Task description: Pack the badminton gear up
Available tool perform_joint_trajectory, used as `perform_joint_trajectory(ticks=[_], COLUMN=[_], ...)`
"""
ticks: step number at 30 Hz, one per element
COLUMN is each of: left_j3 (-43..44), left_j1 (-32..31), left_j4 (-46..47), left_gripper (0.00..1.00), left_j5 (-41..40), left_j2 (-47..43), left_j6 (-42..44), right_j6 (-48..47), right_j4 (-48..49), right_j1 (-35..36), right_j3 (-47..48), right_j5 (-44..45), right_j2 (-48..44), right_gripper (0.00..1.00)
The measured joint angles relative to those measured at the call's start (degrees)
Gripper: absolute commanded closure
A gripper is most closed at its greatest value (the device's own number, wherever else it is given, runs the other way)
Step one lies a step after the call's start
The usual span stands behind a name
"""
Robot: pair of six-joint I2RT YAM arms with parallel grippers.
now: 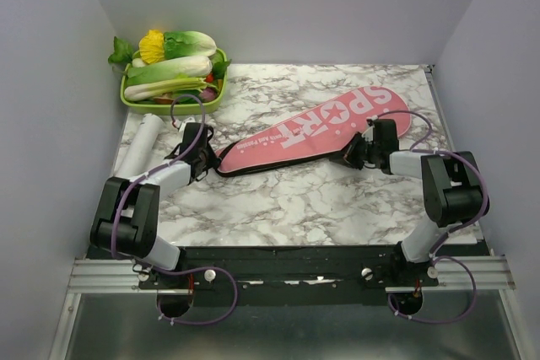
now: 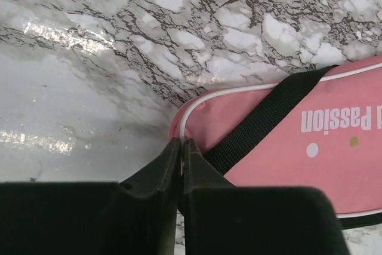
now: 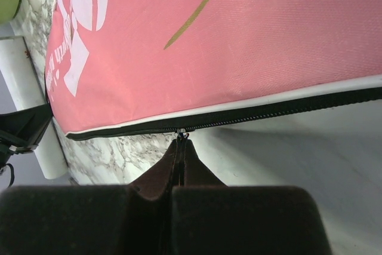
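flat pink cover (image 1: 312, 128), white lettering; left tool (image 2: 181, 143) pinches its narrow tip, right tool (image 3: 181, 143) its zipper pull (image 3: 181, 131).

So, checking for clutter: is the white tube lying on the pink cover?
No, the white tube lies on the table, left of the pink cover.

The racket cover (image 1: 312, 132) is long and pink, shaped like a racket, with white "SPORT" lettering, white piping and a black zip (image 3: 286, 107) along one edge. It lies flat and slantwise on the marble top, with its broad head at the far right and its narrow end at the near left. A black strap (image 2: 265, 117) crosses the narrow end. The white tube (image 1: 140, 145) lies on its side by the left edge, apart from the cover's narrow end
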Motion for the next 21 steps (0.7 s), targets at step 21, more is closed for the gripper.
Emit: perform_joint_trajectory(ticks=[21], left_j3=[-7.2], left_j1=[-6.8], left_j4=[2.3], left_gripper=[1.00], left_j5=[0.9], left_j2=[-7.3], left_j6=[-1.2], right_j6=[2.7], right_j4=[-6.1], right_j1=[29.9], right_j3=[13.5], right_j5=[5.1], right_j2=[5.6], right_gripper=[0.99])
